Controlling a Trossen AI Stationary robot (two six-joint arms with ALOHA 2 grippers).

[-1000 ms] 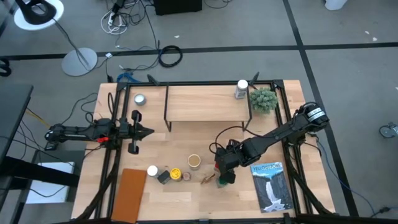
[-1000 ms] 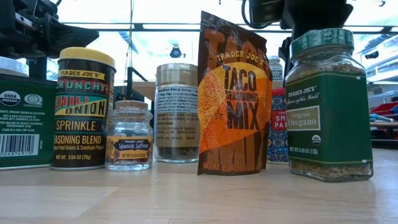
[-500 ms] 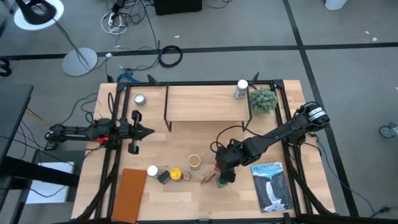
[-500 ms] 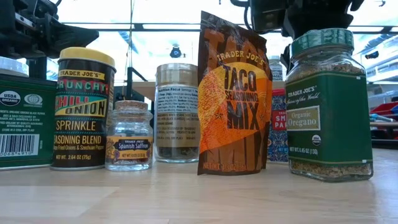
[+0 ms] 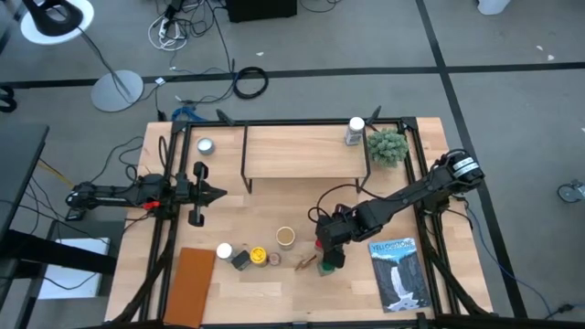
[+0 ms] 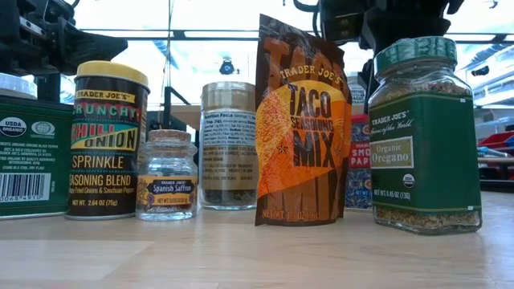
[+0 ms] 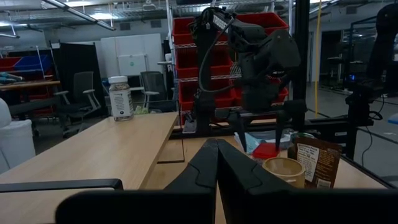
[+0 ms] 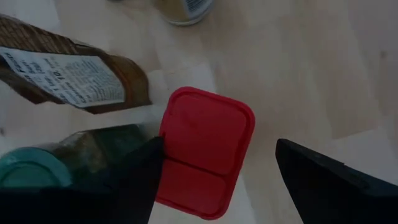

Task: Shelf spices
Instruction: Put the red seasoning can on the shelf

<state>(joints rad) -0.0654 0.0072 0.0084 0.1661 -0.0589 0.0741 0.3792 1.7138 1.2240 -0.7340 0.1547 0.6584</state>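
Grey floor [image 5: 302,37] all round the wooden table [image 5: 265,292], crossed by dark seam lines. A white floor lamp [image 5: 116,90] stands on a round base beyond the table's far left corner, its ring-shaped head near the floor's upper left edge. A loop of black cable [image 5: 250,82] lies on the floor beyond the table's far edge, right of the lamp. Loose white and black cords [image 5: 172,27] trail farther off. Beyond the table, red storage bins [image 7: 205,43] on racking, a grey office chair [image 7: 149,84], a long pale workbench [image 7: 81,149]. Overhead, bright ceiling panels [image 6: 193,48] framed by dark beams.
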